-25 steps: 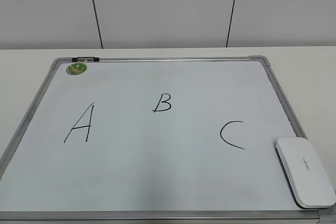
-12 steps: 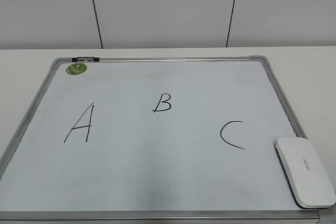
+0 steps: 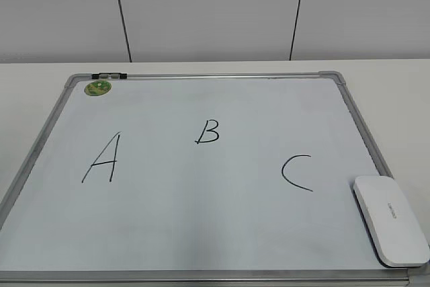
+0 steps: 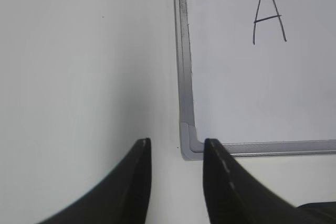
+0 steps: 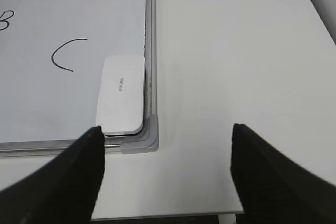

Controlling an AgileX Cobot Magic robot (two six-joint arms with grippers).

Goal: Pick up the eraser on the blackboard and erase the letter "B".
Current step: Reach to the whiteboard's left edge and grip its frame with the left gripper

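The task is not yet begun: the letter "B" (image 3: 207, 132) stands intact near the middle of the blackboard (image 3: 201, 76), and the eraser (image 3: 390, 219) lies untouched in the board's near right corner, toward the table's right edge. The right gripper (image 5: 167, 153) hovers above the table just off that corner, jaws spread wide and empty. The left gripper (image 4: 176, 153) hangs over the board's near left corner, narrowly parted, holding nothing.

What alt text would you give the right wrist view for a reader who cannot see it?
A white eraser lies in the near right corner of the blackboard, beside a handwritten C. The open right gripper hangs over the corner and bare table, holding nothing.
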